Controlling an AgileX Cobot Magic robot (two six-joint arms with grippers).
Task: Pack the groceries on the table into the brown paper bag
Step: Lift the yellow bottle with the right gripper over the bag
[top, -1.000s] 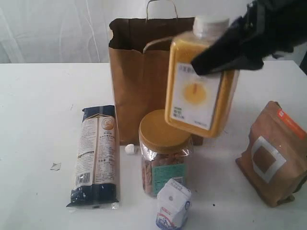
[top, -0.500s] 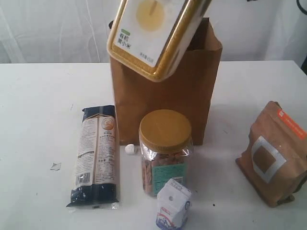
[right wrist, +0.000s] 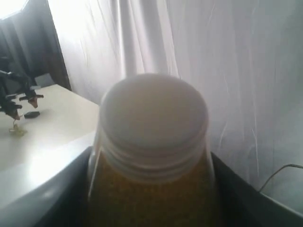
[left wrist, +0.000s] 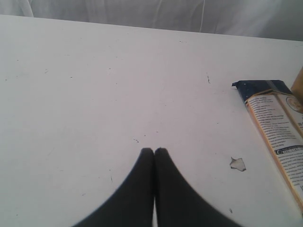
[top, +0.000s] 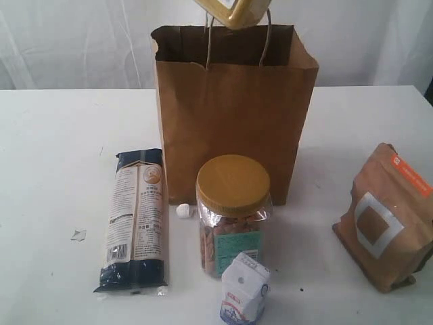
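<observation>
The brown paper bag (top: 233, 115) stands upright at the back middle of the table (top: 54, 169). Only the base of the orange-yellow bottle (top: 235, 10) shows at the top edge above the bag's mouth. In the right wrist view the bottle (right wrist: 151, 189) with its white cap sits between the dark fingers; my right gripper (right wrist: 151, 208) is shut on it. The pasta packet (top: 135, 220) lies left of the bag. The tan-lidded jar (top: 232, 210) and the small white carton (top: 245, 290) stand in front. The kraft pouch (top: 387, 220) is at the right. My left gripper (left wrist: 154, 150) is shut over bare table.
A small white scrap (top: 183, 210) lies between packet and jar, and a torn film scrap (top: 78, 235) lies left of the packet. The pasta packet's end (left wrist: 274, 127) shows in the left wrist view. White curtains hang behind the table. No dark metal-lidded jar is in view.
The bottle has risen from in front of the bag to above its mouth, nearly leaving the exterior view at the top. The right arm no longer shows there. Other groceries have not moved.
</observation>
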